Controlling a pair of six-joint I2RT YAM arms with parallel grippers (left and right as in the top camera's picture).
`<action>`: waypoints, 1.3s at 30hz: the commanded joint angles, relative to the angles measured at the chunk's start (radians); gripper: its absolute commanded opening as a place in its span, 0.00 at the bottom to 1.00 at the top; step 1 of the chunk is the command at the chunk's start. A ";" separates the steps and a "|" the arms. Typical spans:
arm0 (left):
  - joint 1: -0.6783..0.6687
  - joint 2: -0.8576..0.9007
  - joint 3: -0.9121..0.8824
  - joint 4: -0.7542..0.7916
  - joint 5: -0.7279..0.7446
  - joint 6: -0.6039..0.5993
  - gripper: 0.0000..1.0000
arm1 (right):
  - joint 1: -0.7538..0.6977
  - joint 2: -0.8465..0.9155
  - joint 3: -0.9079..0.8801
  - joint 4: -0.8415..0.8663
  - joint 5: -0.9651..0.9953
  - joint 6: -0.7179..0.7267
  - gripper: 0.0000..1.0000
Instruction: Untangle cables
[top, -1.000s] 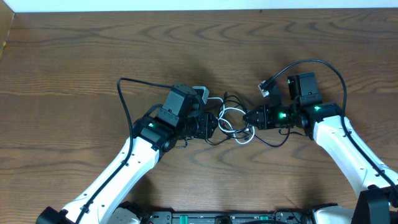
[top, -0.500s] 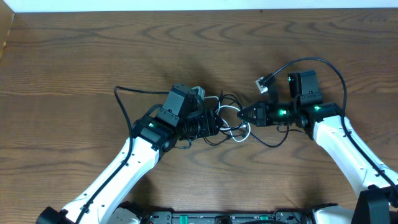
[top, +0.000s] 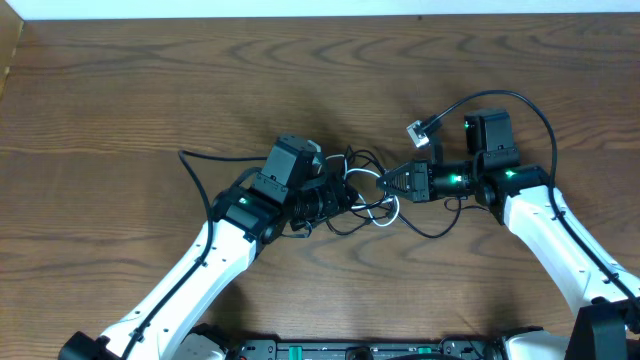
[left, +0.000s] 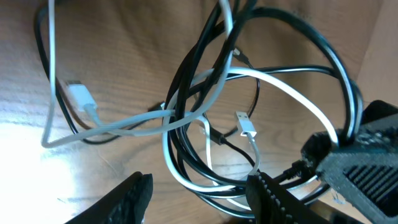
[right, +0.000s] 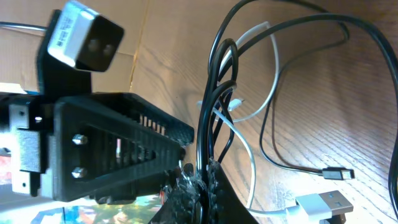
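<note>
Both cables (top: 368, 195) knotted in the air between grippers: white cable (left: 292, 93) looped through black cable (left: 189, 78); none freed. Right gripper (right: 196, 186) clamps black cable. Left gripper (left: 199, 186) spread, empty, over knot. Untangling nearly all left.

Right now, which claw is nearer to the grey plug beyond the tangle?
Right. The right claw sits just on the robot's side of the grey plug; the left claw lies farther, leftward across the tangle.

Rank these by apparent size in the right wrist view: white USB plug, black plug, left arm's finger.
1. left arm's finger
2. white USB plug
3. black plug
Nearness to the camera may inflate the finger.
</note>
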 joint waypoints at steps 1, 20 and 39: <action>-0.015 0.044 -0.001 0.001 0.025 -0.060 0.53 | 0.004 0.000 0.001 0.004 -0.050 0.010 0.01; 0.007 0.146 -0.001 0.056 0.066 -0.041 0.25 | 0.004 0.000 0.001 0.000 -0.050 0.010 0.01; -0.037 0.182 -0.001 0.136 0.126 -0.117 0.40 | 0.004 0.000 0.001 0.000 -0.050 0.010 0.01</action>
